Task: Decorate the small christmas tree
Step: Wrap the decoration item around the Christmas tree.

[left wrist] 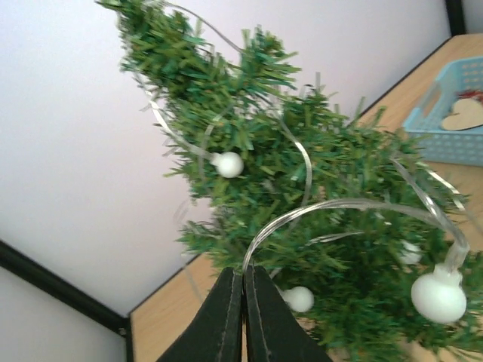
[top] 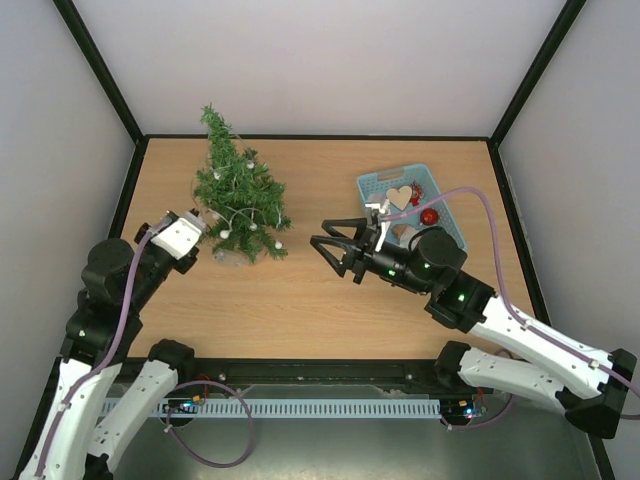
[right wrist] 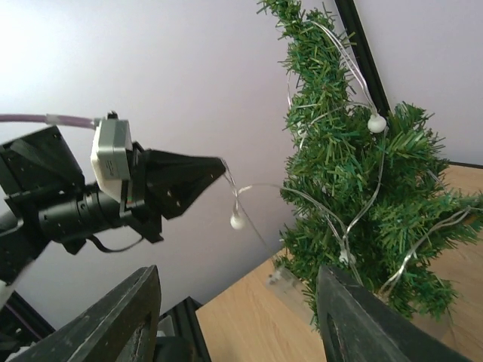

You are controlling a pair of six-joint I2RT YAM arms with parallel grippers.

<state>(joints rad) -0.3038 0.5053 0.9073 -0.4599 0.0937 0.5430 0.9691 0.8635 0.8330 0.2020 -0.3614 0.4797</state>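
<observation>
"Left wrist view tells you the most. Your left gripper (left wrist: 244,273) is clenched on the thin wire of the light string (left wrist: 228,164), and that wire arcs from the tips straight into the small christmas tree (left wrist: 302,226)."

"The overhead view agrees. The tree stands well apart from the blue basket (top: 390,174), on the left arm's side of it. Your left gripper is beyond the tree from the basket, low by the tree's foot. Your right gripper (top: 325,247) is between the basket and the tree, with its jaws spread and nothing in them."

"So the step, as I judge it, is settling the loose string onto the branches. One bulb (right wrist: 238,221) hangs in the air on the span between the clenched tips and the foliage. That slack is what you have to place."

"Use the left as an anchor and don't tug with it. The tree looks light and the wire winds all round it, so a pull away from the basket would likely tip it."

"Come in with the right from the basket side. Close on the wire beside a bulb, because bare wire looks thin enough to slip. Then lay the loop over a branch tip before the left lets go."

"The wooden heart (top: 400,196) and red bauble (top: 429,216) in the basket can wait."
</observation>
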